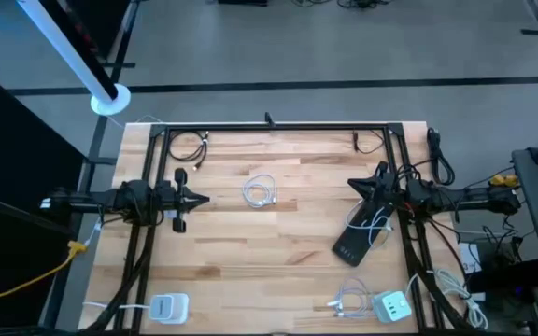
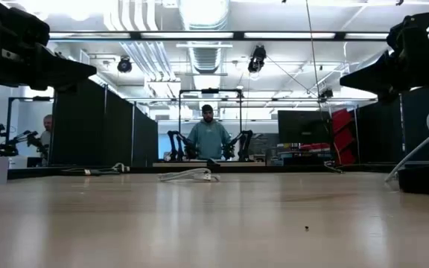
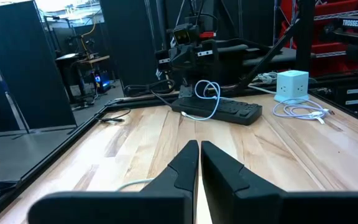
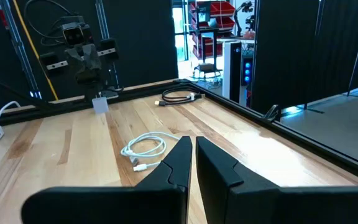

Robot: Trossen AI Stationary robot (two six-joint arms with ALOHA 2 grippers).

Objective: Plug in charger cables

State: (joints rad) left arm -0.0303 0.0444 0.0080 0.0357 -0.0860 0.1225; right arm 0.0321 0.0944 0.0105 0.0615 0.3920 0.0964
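Claws, left (image 1: 204,199) and right (image 1: 351,183), both closed, empty; cable (image 1: 261,191) plugs indistinct.

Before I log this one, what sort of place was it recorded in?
Most likely a robotics lab or workshop. Beyond the wooden table, the low view shows black partition panels, ceiling ducts with strip lights, and a person standing at another two-arm rig. Red storage shelving shows in the left wrist view.

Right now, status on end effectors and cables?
Left end effector shut, empty, raised over table's left side. Right end effector shut, empty, above flat black power strip. Coiled white charger cable loose mid-table. Nothing between.
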